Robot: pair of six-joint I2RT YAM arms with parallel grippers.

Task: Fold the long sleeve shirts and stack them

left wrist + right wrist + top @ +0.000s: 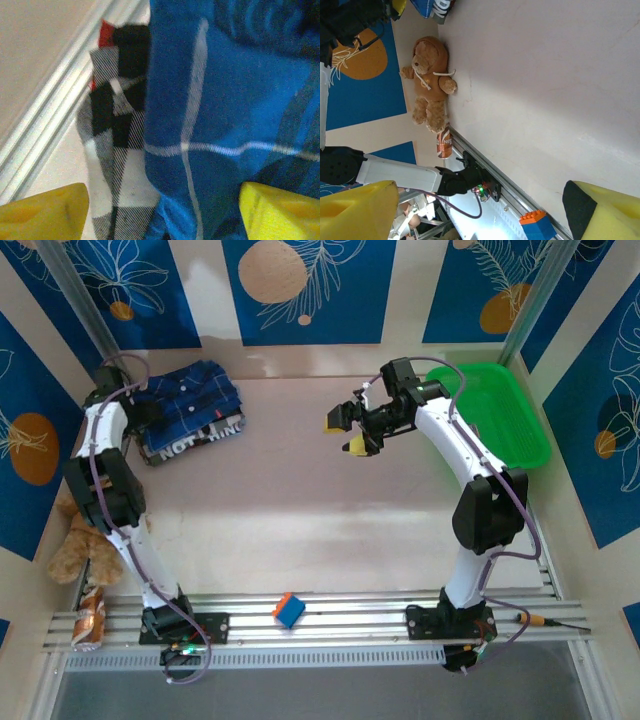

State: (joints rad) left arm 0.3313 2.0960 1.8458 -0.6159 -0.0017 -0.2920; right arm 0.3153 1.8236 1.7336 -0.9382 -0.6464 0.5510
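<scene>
White capital letters ran along the near edge of the black-and-white checked shirt in the top view: "NOT" towards the left and "HING" towards the right. The stretch between them could not be made out, so it was perhaps a single word. The orange can carried white markings too small to read.

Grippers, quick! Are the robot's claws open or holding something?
Left gripper: open above the shirts, holding nothing.
Right gripper: open, holding nothing.
</scene>
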